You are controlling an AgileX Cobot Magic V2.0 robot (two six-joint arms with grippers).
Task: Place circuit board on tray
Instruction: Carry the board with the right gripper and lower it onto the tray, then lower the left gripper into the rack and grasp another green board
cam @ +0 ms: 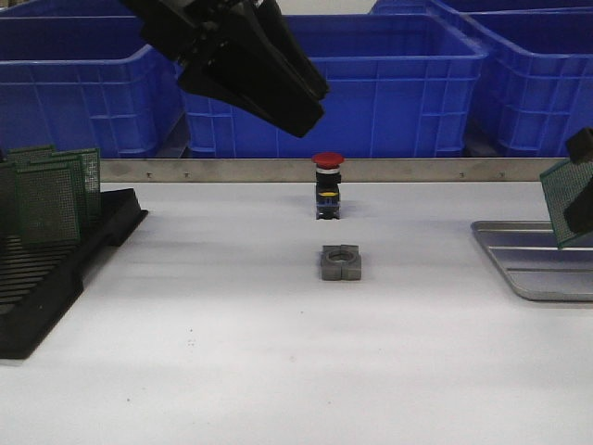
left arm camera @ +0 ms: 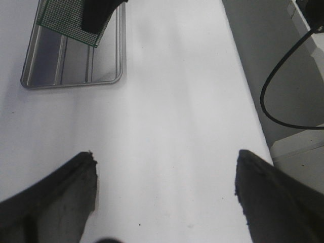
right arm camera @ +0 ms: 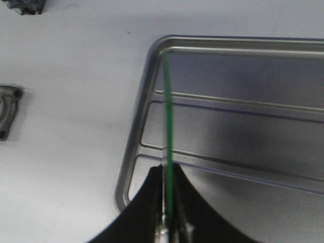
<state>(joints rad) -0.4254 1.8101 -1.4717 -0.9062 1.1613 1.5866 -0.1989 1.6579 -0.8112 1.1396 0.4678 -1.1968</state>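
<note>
A green circuit board hangs upright above the silver tray at the table's right edge, with my right gripper shut on it. The right wrist view shows the board edge-on, pinched at my right gripper, over the tray's ridged bottom. My left gripper is raised high over the table's back middle and stands open with nothing in it. From its wrist, the left gripper looks across bare table to the tray and the held board.
A black slotted rack at the left holds several more green boards. A red-capped push button and a grey metal block sit mid-table. Blue bins line the back behind a metal strip.
</note>
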